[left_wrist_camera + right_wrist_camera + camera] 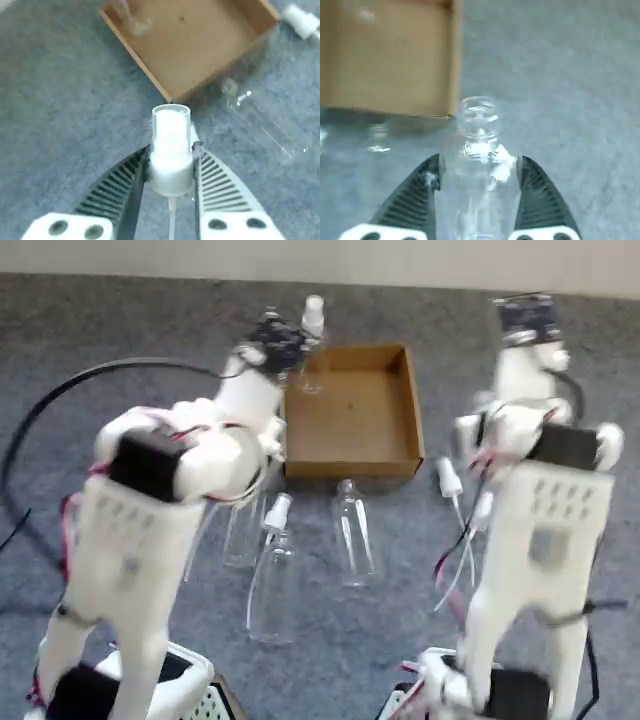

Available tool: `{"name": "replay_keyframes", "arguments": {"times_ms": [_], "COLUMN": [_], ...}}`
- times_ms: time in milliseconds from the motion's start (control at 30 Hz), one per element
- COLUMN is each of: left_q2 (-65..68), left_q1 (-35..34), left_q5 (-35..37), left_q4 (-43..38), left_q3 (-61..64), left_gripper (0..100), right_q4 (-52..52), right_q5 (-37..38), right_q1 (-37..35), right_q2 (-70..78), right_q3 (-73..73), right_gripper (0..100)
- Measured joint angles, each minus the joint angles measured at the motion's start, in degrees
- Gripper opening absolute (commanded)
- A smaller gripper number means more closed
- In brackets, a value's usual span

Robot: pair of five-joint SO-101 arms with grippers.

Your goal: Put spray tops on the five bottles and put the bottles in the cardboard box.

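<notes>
The left gripper [171, 150] has its jaws closed on the collar of a spray top [171, 127], just off the near-left corner of the cardboard box [350, 410]. The right gripper [480, 162] clamps an open-necked clear bottle [479, 145] just off the box's near-right corner. 1 capped bottle [311, 330] stands in the box's far-left corner. The step looks to be mating top to neck. Hold the bottle steady, line the dip tube's tip over the opening, feed it straight in, then seat and twist the collar. A slanted tube would likely snag the rim.
</notes>
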Motion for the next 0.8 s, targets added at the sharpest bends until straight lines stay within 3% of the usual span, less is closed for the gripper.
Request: {"name": "replay_keyframes", "arguments": {"times_ms": [167, 267, 500, 800], "left_q2": [-9.32, -13.89, -17.76, -17.76], "left_q1": [-2.11, -2.29, -1.76, 14.07], "left_q5": [0.26, 3.96, 13.71, 17.23], "left_q4": [0.00, -0.97, -14.95, -36.13], "left_q3": [0.00, -0.09, -2.73, 2.29], "left_gripper": [5, 5, 5, 5], "right_q4": [-6.15, -12.57, -30.51, -37.98], "right_q5": [-3.78, -5.45, -6.07, -7.91], "right_q1": [-13.45, -19.25, -29.80, -33.49], "right_q2": [-15.82, -24.62, -46.51, -63.47], "right_q3": [15.56, 26.29, 51.78, 70.15], "right_gripper": [1.9, 1.7, 0.5, 0.5]}}
